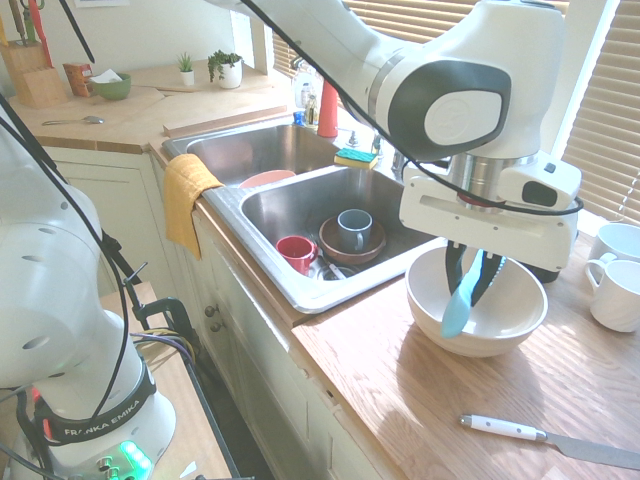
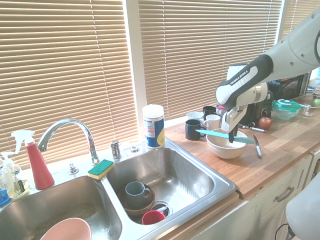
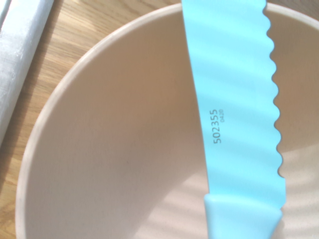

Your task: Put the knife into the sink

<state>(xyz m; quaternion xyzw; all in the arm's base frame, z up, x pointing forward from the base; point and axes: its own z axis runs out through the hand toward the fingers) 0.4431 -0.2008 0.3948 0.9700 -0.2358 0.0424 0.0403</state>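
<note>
Nearest in the first exterior view, a white-handled knife [image 1: 503,428] lies flat on the wooden table [image 1: 400,420]. Directly behind it stands the white bowl [image 1: 430,312]. Above the bowl's opening, the claw [image 1: 467,296] is closed on the blue knife [image 1: 458,312]; the blade has a serrated edge (the wrist view shows the marking 502355 printed on it). The blue knife is located over the bowl, outside the sink [image 1: 340,292]; contact with the bowl's rim cannot be determined. White mugs [image 1: 617,298] stand on the table beside the bowl. The sink's nearer basin contains a red mug [image 1: 295,255] and a brown bowl [image 1: 329,242], with a grey mug [image 1: 354,230] seated in the latter. A yellow cloth [image 1: 185,200] hangs over the front edge. The farther basin contains a pink bowl [image 1: 268,178]. A sponge [image 1: 355,158] rests behind, at the divider. Farthest back are a green bowl [image 1: 112,90], two potted plants [image 1: 228,74] and a knife block [image 1: 35,78]
</note>
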